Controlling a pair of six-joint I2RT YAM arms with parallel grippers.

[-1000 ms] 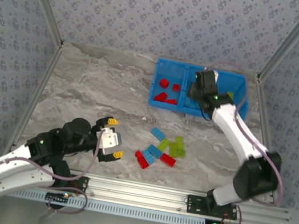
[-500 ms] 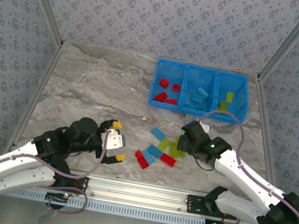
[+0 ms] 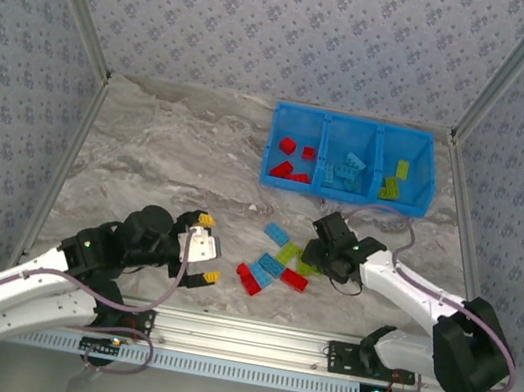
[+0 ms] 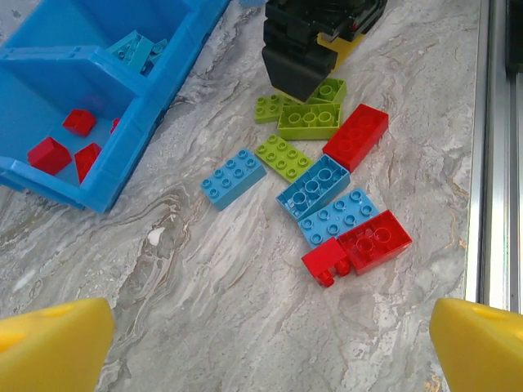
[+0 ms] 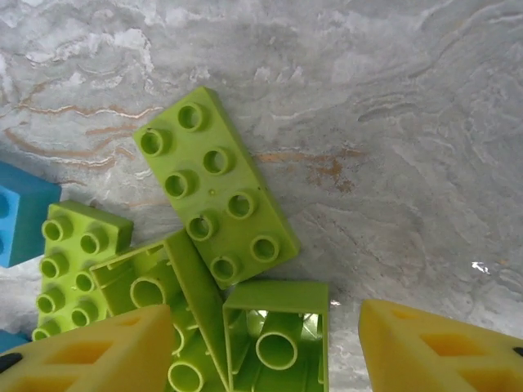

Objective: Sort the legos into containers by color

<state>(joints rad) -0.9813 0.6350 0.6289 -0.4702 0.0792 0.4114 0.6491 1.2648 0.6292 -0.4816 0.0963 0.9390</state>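
The legos lie in a loose pile [image 3: 281,260] of red, light blue and lime green bricks on the marble table. My right gripper [image 3: 320,257] is down on the pile's right end. It is open, its yellow fingers [image 5: 90,351] astride an upside-down lime brick [image 5: 278,339], with a gap to the right finger. A studs-up lime brick [image 5: 214,184] lies just ahead. The containers are three compartments of a blue bin [image 3: 356,121], holding red [image 3: 289,160], light blue [image 3: 346,170] and lime [image 3: 394,179] bricks. My left gripper [image 3: 206,245] is wide open with nothing between its fingers, left of the pile [image 4: 327,188].
The bin's near corner [image 4: 106,192] stands left of the pile in the left wrist view. An aluminium rail [image 3: 317,343] runs along the table's near edge. Patterned walls close in the back and sides. Bare marble [image 3: 169,149] spreads left of the bin.
My right arm has swung from over the bin back to the pile and lowered onto the lime bricks. The left arm has edged slightly forward, still open.
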